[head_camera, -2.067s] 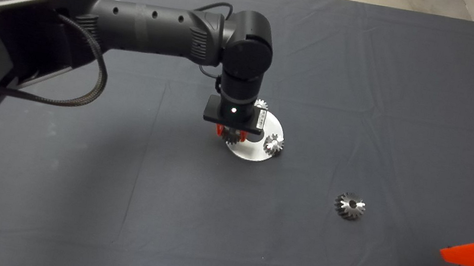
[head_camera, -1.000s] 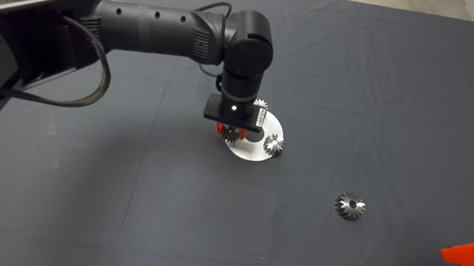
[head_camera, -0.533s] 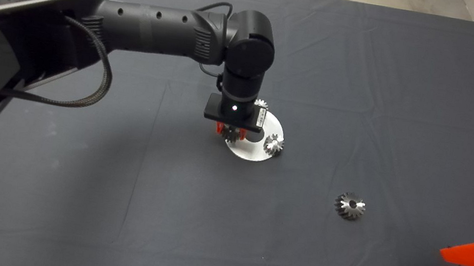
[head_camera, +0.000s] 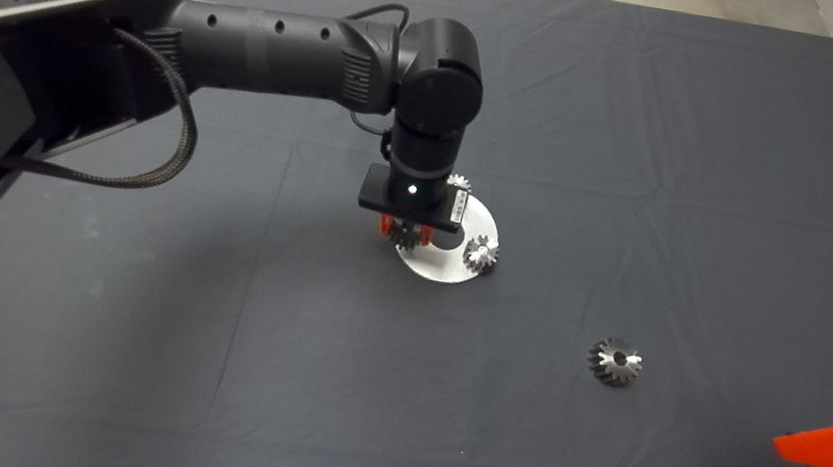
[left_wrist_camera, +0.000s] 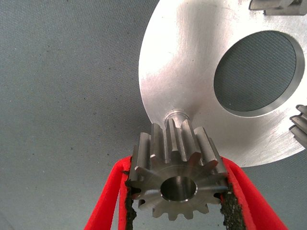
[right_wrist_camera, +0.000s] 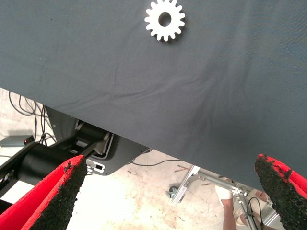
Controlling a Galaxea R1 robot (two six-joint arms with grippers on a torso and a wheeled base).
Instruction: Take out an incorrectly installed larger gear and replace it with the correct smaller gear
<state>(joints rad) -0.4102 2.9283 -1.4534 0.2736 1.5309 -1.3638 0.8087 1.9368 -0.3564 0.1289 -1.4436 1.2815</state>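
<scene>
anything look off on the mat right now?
One thing: the larger gear lies loose on the mat, away from the round plate, presumably set aside. The left claw grips the smaller gear near a bare peg. No damage shows.

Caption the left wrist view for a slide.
Left gripper holds the smaller gear just above a bare peg on the round silver plate.

Brushed metal plate (left_wrist_camera: 192, 96), matt cloth mat (head_camera: 200, 333)
</scene>
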